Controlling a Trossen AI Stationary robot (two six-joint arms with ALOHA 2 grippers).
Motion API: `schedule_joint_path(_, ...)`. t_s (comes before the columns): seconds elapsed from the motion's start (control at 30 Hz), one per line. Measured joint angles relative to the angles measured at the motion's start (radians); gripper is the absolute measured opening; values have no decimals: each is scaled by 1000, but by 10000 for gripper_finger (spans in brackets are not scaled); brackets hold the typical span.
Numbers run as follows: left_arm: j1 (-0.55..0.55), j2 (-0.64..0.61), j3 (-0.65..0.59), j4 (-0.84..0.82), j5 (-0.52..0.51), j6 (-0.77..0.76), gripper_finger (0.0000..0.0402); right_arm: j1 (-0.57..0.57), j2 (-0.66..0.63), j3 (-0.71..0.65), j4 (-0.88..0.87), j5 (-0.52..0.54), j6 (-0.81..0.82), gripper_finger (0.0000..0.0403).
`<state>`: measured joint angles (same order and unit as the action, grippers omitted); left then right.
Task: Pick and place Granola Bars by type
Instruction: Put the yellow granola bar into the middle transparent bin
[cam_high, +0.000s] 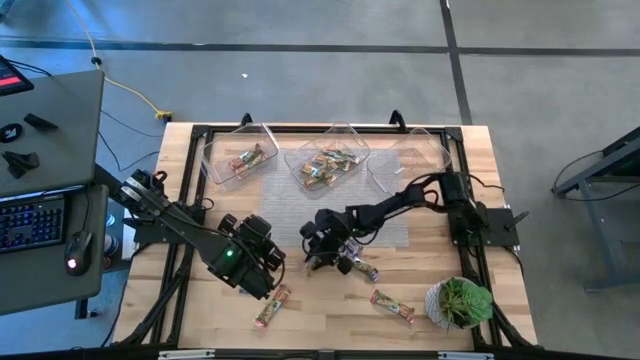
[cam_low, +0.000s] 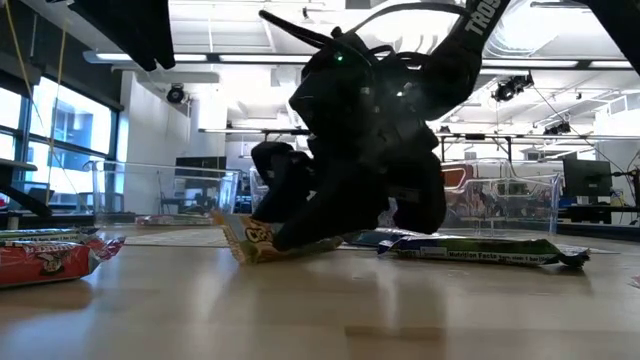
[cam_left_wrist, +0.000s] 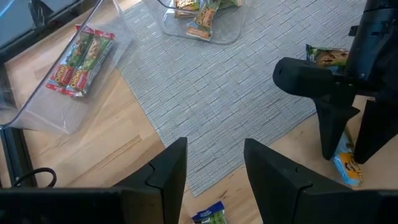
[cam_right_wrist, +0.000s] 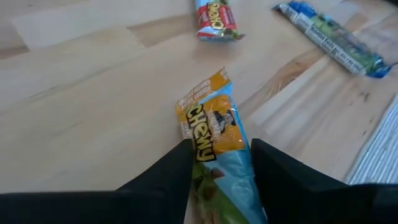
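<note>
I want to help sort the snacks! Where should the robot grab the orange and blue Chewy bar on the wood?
Grip the Chewy bar across its narrow width near the middle, coming straight down from above. It lies flat on the table, so only its long edges offer a pinch. The right gripper already straddles it, but at a slant.

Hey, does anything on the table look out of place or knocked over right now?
Nothing is spilled or damaged. The right gripper straddles an orange-and-blue wrapped granola bar on the wood; a red-wrapped bar and a green-wrapped bar lie loose, unsorted.
</note>
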<state>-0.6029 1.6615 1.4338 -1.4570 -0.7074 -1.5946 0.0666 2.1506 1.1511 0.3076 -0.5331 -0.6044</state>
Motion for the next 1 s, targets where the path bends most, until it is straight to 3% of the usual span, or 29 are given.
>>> schedule_joint_path(0.23,0,0,0,0,0,0,154,1,0,0,1,1,-21,142)
schedule_joint_path(0.73,0,0,0,2,4,0,154,-1,-72,-2,27,17,0,74)
schedule_joint_path(1.0,0,0,0,18,36,0,154,-43,-152,-2,-21,170,-28,40)
